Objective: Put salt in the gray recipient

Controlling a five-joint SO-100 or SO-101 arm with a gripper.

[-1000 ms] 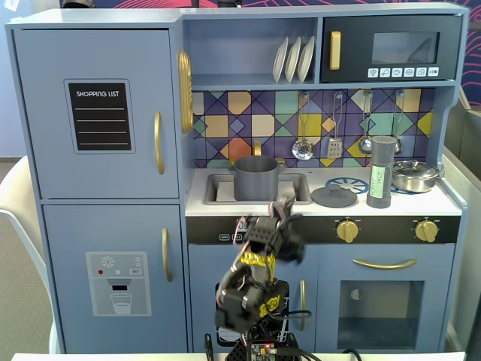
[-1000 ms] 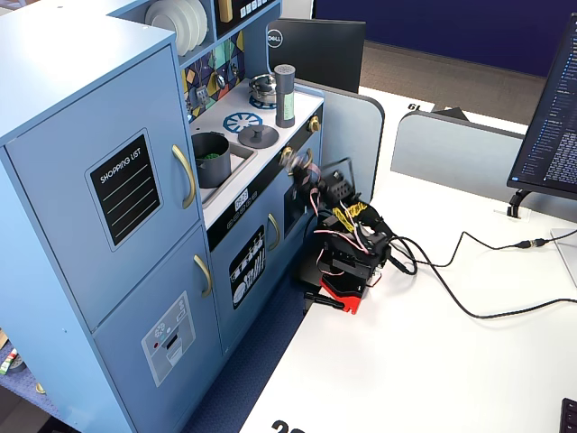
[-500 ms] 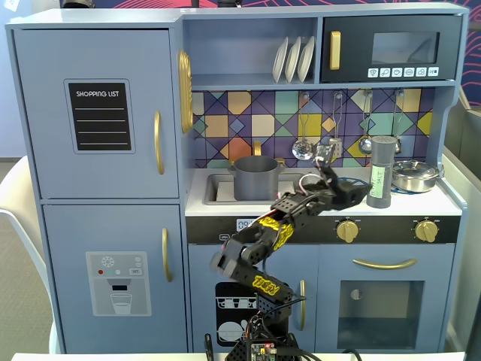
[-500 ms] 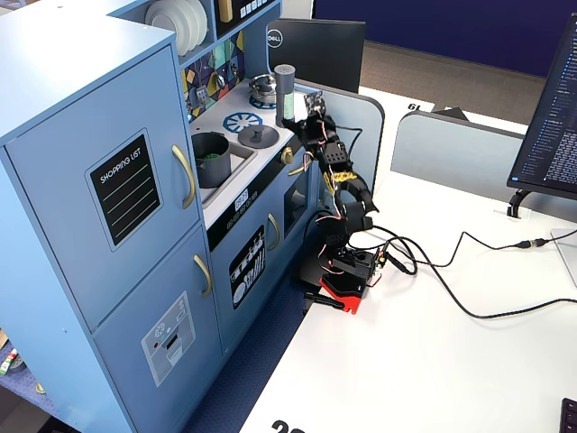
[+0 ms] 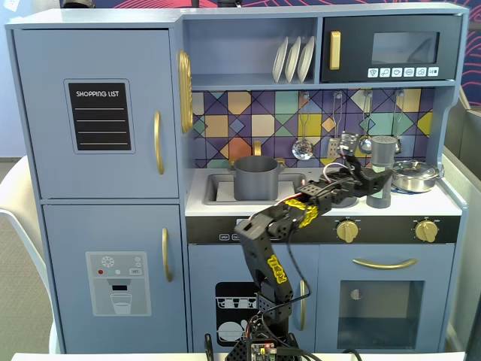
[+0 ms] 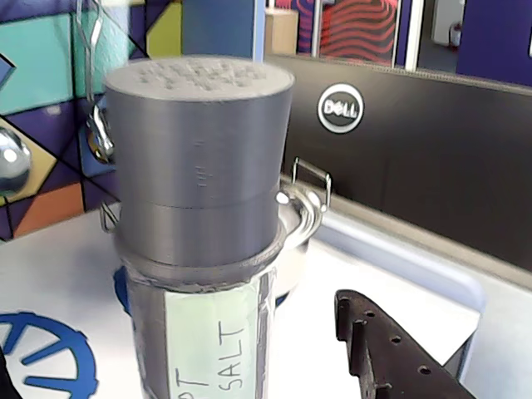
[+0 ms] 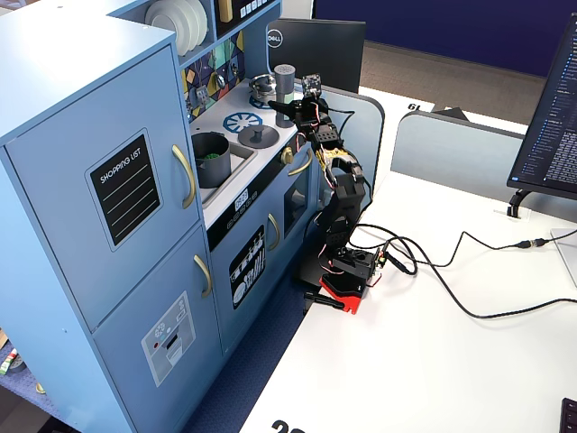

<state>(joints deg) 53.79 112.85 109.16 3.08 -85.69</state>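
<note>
Fixed view, front of the toy kitchen (image 5: 98,113): the arm (image 5: 278,241) reaches up over the counter (image 5: 421,203) to the salt shaker (image 5: 383,169), a gray cylinder standing upright at the counter's right, just beside a shiny steel pot (image 5: 415,175). The gripper (image 5: 373,179) is at the shaker's body, its fingers seeming to sit on either side; whether they press on it cannot be told. The gray pot (image 5: 256,177) sits in the sink, well apart to the left.

Wrist view: only here is the shaker's detail legible. The salt shaker (image 6: 199,208) has a wide gray cap with a dimpled top above a clear body bearing a pale label reading "SALT". One dark finger (image 6: 391,357) lies to the right, apart from the shaker; its partner just shows at the lower left corner. A Dell monitor (image 6: 416,158) stands behind.

Fixed view, side: this shows the white desk (image 7: 433,352), the cables (image 7: 451,271) and the arm's base (image 7: 347,280). The salt shaker (image 7: 285,81) stands at the counter's far end, the gray pot (image 7: 212,158) nearer the camera.
</note>
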